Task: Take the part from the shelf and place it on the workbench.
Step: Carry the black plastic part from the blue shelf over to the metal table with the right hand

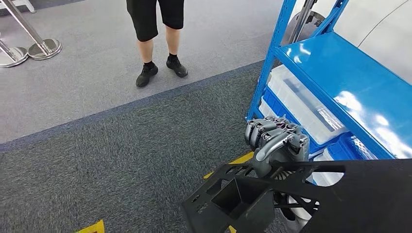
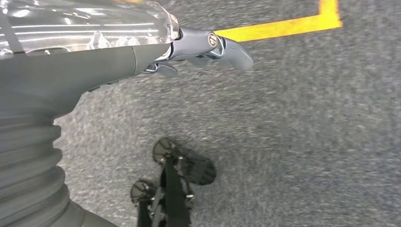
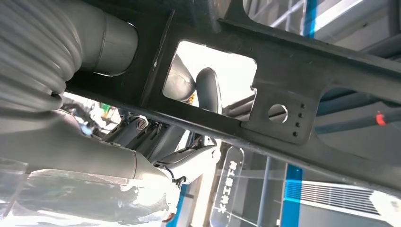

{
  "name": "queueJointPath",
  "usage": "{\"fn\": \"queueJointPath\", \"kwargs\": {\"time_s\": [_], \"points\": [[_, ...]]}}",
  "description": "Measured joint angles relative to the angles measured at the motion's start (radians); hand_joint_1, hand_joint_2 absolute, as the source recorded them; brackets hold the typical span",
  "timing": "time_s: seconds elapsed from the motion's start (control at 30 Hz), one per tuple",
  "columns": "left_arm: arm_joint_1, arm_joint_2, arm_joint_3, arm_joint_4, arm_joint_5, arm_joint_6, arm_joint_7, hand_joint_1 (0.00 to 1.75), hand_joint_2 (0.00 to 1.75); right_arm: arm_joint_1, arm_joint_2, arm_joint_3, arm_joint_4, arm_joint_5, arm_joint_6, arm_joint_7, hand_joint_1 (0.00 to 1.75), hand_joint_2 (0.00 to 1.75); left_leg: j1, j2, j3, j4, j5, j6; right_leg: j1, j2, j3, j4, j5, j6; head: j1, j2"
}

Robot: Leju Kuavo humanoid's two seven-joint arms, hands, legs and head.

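Observation:
The part [image 1: 335,191] is a flat black panel with cut-out windows and a box-shaped pocket, held low at the right of the head view. My right hand [image 1: 276,140] is closed behind its upper edge, fingers curled above the rim. In the right wrist view the part [image 3: 288,56] runs as a black frame across the picture, with my right hand [image 3: 182,158] closed under it. The blue shelf [image 1: 340,73] stands just right of the hand. My left hand [image 2: 203,47] hangs over the grey carpet with its fingers stretched out and nothing in them.
A person [image 1: 155,29] in black shorts and shoes stands ahead on the lighter carpet. Clear plastic bins [image 1: 303,104] sit on the shelf's lower level. Yellow floor tape [image 1: 92,227] marks the dark carpet. Chrome barrier posts [image 1: 29,36] stand far left.

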Motion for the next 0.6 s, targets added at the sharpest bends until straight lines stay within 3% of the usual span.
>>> {"fn": "queueJointPath", "kwargs": {"time_s": [0.03, 0.07, 0.13, 0.17, 0.23, 0.27, 0.33, 0.4, 0.43, 0.5, 0.53, 0.6], "points": [[0.003, -0.001, 0.0, 0.0, 0.0, 0.0, 0.001, 0.0, 1.75, -0.001, 0.001, 0.0, 0.001, 0.0, -0.001, -0.001, 1.71, 1.75, 0.0, 0.008, -0.005, 0.004, -0.003, -0.005, 0.0, -0.013, 0.002, -0.005, 0.003, -0.006, 0.0, 0.0], [0.004, -0.001, 0.0, 0.0, 0.0, 0.001, 0.001, 0.0, 1.75, -0.002, 0.002, 0.0, 0.002, 0.0, -0.003, -0.001, 1.71, 1.75, -0.002, 0.031, -0.014, 0.021, -0.015, -0.009, -0.001, -0.027, 0.003, -0.011, 0.007, -0.013, 0.0, 0.0], [0.001, -0.002, 0.0, 0.0, 0.0, 0.001, 0.002, 0.0, 1.75, -0.002, 0.004, 0.0, 0.004, -0.001, -0.007, -0.002, 1.71, 1.75, -0.004, 0.099, -0.058, 0.12, -0.073, -0.013, 0.003, -0.06, 0.006, -0.017, 0.011, -0.024, 0.0, 0.0], [-0.002, -0.003, 0.0, 0.0, -0.001, 0.001, 0.003, 0.0, 1.75, 0.0, 0.004, 0.0, 0.005, -0.002, -0.009, -0.002, 1.71, 1.75, -0.004, 0.12, -0.089, 0.192, -0.109, -0.015, 0.007, -0.076, 0.006, -0.018, 0.011, -0.027, -0.001, 0.0], [-0.003, -0.004, 0.0, 0.0, -0.004, 0.001, 0.004, 0.0, 1.75, 0.005, 0.004, 0.0, 0.006, -0.005, -0.011, -0.003, 1.71, 1.75, -0.002, 0.135, -0.131, 0.297, -0.148, -0.019, 0.012, -0.109, 0.004, -0.017, 0.01, -0.028, -0.001, 0.0], [-0.001, -0.004, 0.0, 0.0, -0.005, 0.002, 0.006, 0.0, 1.75, 0.006, 0.004, 0.0, 0.006, -0.007, -0.011, -0.003, 1.71, 1.75, -0.001, 0.138, -0.125, 0.297, -0.14, -0.019, 0.013, -0.123, 0.004, -0.016, 0.009, -0.028, -0.001, 0.0], [0.001, -0.004, 0.0, 0.0, -0.007, 0.005, 0.009, 0.0, 1.75, 0.007, 0.004, 0.0, 0.007, -0.013, -0.01, -0.003, 1.71, 1.75, 0.0, 0.16, -0.054, 0.183, -0.083, -0.018, 0.014, -0.149, 0.006, -0.014, 0.005, -0.025, -0.001, 0.0], [-0.003, -0.004, 0.0, 0.0, -0.008, 0.007, 0.01, 0.0, 1.75, 0.006, 0.004, 0.0, 0.008, -0.02, -0.009, -0.003, 1.71, 1.75, -0.01, 0.205, 0.019, 0.052, -0.047, -0.009, 0.02, -0.171, 0.007, -0.009, -0.001, -0.017, -0.001, 0.0], [-0.005, -0.004, 0.0, 0.0, -0.008, 0.007, 0.01, 0.0, 1.75, 0.005, 0.003, 0.0, 0.008, -0.022, -0.008, -0.004, 1.71, 1.75, -0.014, 0.218, 0.033, 0.022, -0.045, -0.003, 0.024, -0.182, 0.007, -0.006, -0.003, -0.012, 0.0, 0.0], [-0.005, -0.004, 0.0, 0.0, -0.009, 0.006, 0.01, 0.0, 1.75, 0.003, 0.003, 0.0, 0.009, -0.025, -0.007, -0.004, 1.71, 1.75, -0.018, 0.205, 0.032, 0.009, -0.048, 0.012, 0.026, -0.204, 0.008, -0.005, -0.007, -0.003, 0.0, 0.0], [-0.002, -0.004, 0.0, 0.0, -0.009, 0.004, 0.009, 0.0, 1.75, 0.001, 0.003, 0.0, 0.009, -0.026, -0.007, -0.004, 1.71, 1.75, -0.017, 0.193, 0.032, 0.006, -0.045, 0.018, 0.024, -0.199, 0.01, -0.002, -0.012, 0.003, 0.0, 0.0], [-0.001, -0.004, 0.0, 0.0, -0.01, 0.001, 0.008, 0.0, 1.75, -0.001, 0.003, 0.0, 0.008, -0.028, -0.007, -0.004, 1.71, 1.75, -0.014, 0.171, 0.033, 0.0, -0.04, 0.03, 0.016, -0.145, -0.009, 0.046, -0.048, 0.011, 0.0, 0.0]]}}
